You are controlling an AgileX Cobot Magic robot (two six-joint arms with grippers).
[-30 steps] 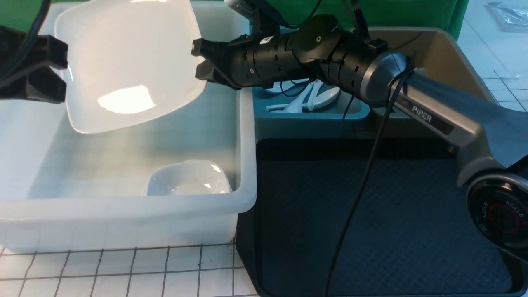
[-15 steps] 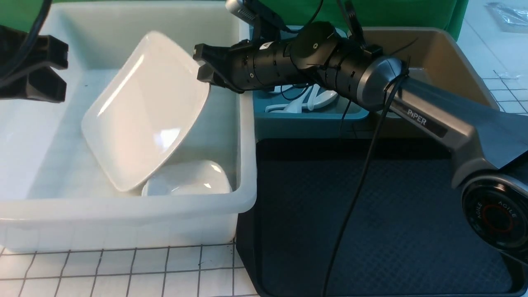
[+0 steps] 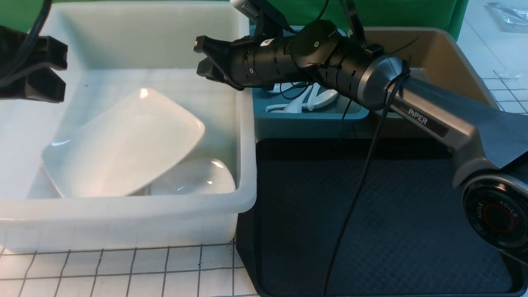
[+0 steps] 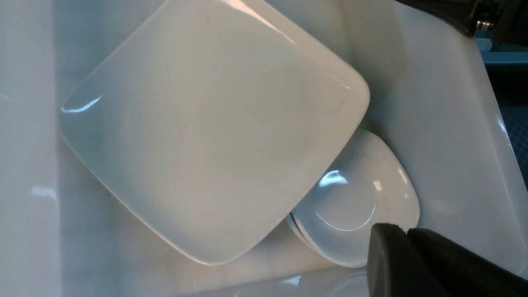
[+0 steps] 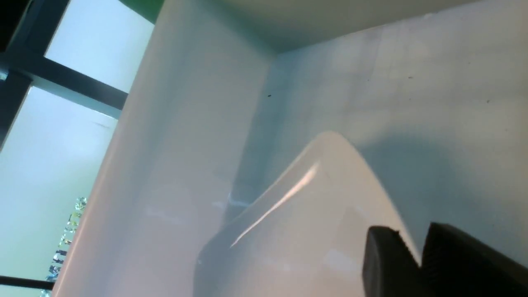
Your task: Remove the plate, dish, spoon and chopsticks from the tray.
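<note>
The large white square plate (image 3: 123,144) lies tilted in the white tub (image 3: 244,165), one edge resting on a small white dish (image 3: 198,181). Both show in the left wrist view, the plate (image 4: 206,123) overlapping the dish (image 4: 354,206). My right gripper (image 3: 201,57) is open and empty, above the tub's right wall and apart from the plate (image 5: 313,231). My left gripper (image 4: 406,231) is shut and empty, above the tub's left side. The black tray (image 3: 412,231) holds nothing. White spoons (image 3: 313,99) lie in the blue bin. The chopsticks are out of view.
The blue bin (image 3: 305,117) sits behind the tray, the brown bin (image 3: 437,53) to its right. My right arm (image 3: 412,111) reaches over both bins, its cable hanging over the tray. My left arm (image 3: 29,68) is over the tub's left side.
The plate has left my right gripper, dropped into the tub and tipped over onto the small dish. My right gripper has barely moved. The left arm has not moved.
</note>
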